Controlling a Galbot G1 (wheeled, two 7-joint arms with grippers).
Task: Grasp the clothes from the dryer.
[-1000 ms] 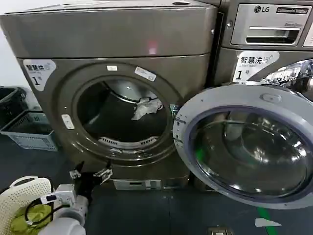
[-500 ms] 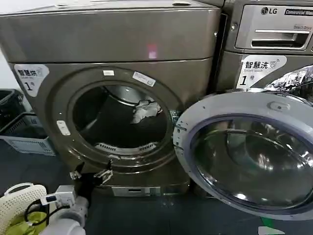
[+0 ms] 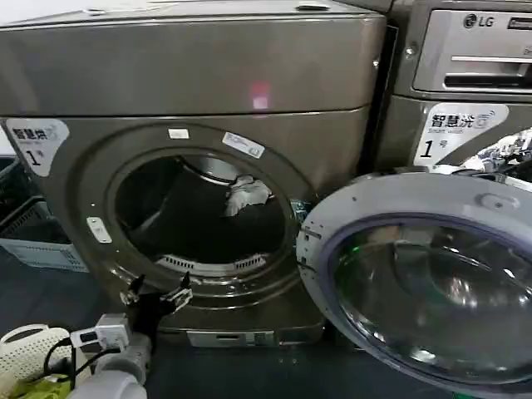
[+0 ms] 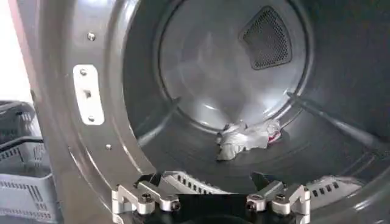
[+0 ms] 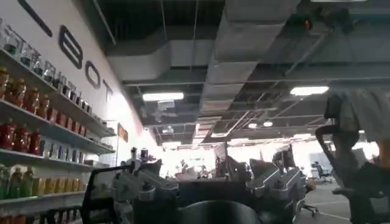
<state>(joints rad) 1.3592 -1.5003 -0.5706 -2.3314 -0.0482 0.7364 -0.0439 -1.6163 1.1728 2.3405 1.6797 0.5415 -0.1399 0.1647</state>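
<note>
Head view: the dryer (image 3: 191, 158) stands with its door (image 3: 432, 291) swung fully open to the right, leaving the round porthole unobstructed. The clothes (image 3: 247, 193), a small pale crumpled piece, lie inside the drum toward the right side of the porthole, near its rim; in the left wrist view the clothes (image 4: 247, 137) rest low on the curved drum wall, well apart from the gripper. The left gripper (image 3: 155, 293) hovers just outside the lower left edge of the porthole, fingers spread apart and empty, as the left wrist view confirms (image 4: 210, 202). The right gripper (image 5: 207, 185) points away from the machine toward the room, jaws apart and empty. The step in hand appears to be the reach. A sound approach would clear the porthole's lower lip, angle rightward into the drum, and close only once both fingers straddle a raised fold, since thin fabric lying flat on the wall may slip free.
</note>
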